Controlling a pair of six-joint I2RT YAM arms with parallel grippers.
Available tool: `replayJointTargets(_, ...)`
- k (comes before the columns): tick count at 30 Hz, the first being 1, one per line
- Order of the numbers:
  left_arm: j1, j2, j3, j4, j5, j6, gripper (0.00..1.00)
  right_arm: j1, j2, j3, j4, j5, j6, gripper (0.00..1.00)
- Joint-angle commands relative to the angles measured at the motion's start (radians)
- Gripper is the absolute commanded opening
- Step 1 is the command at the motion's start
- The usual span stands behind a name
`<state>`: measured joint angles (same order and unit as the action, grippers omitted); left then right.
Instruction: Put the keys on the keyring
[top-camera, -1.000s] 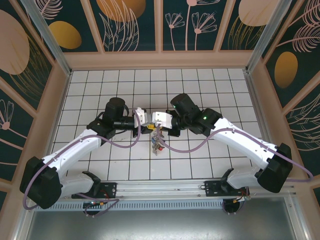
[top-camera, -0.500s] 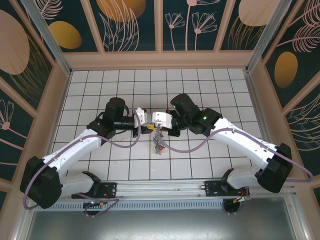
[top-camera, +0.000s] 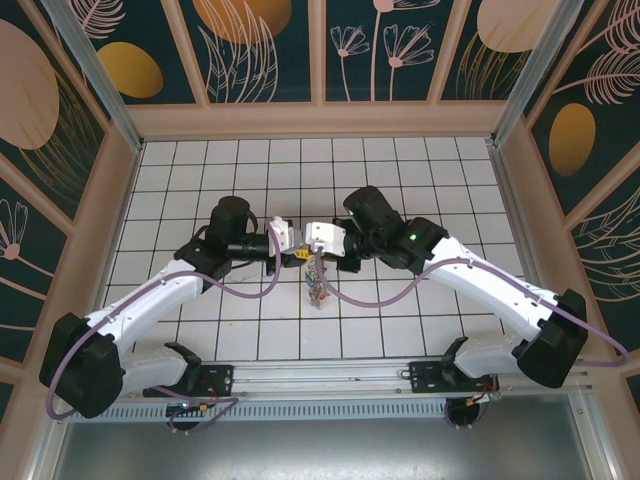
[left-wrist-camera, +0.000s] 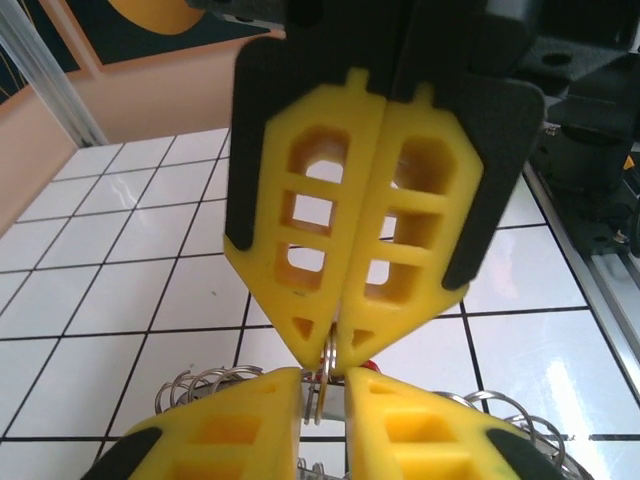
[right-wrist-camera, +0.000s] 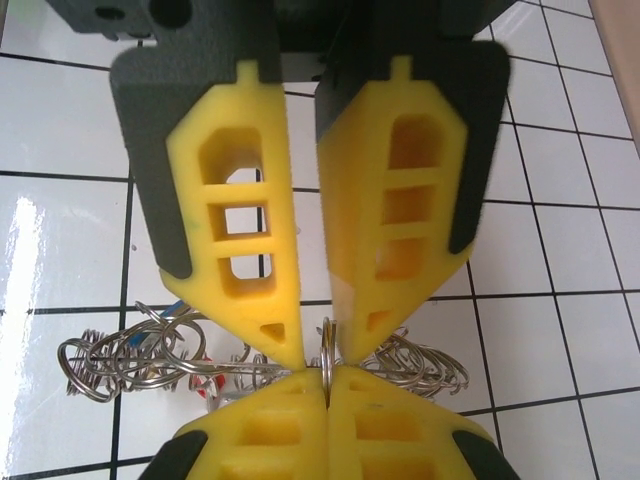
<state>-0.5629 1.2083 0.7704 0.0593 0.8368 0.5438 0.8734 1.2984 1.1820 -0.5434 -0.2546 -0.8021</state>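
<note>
Your left claw (left-wrist-camera: 335, 350) and right claw (right-wrist-camera: 322, 345) meet tip to tip above the floor (top-camera: 400, 170), the left one reaching in from the left, the right one from the right. The ring (left-wrist-camera: 320, 390) stands on edge between both pairs of tips, caught in the right pair only. The keys (top-camera: 317, 283) hang in a bunch just below the tips, under the ring, spreading to either side of the right claw.

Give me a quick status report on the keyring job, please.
Left gripper slightly open, right gripper shut on keyring, tips facing. Keys dangle beneath. No obstruction seen.
</note>
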Motion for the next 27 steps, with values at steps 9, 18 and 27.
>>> replayJointTargets(9, -0.005, -0.02, -0.035, 0.056, 0.013, -0.005, 0.01, 0.013, -0.044, 0.008, 0.123, -0.053, 0.024, 0.0)
replayJointTargets(18, -0.004, -0.049, -0.077, 0.277, 0.132, -0.155, 0.0, -0.048, -0.092, -0.054, 0.165, -0.143, 0.071, 0.11)
replayJointTargets(27, -0.005, -0.061, -0.142, 0.539, 0.154, -0.29, 0.0, -0.15, -0.165, -0.113, 0.116, -0.294, 0.086, 0.31)
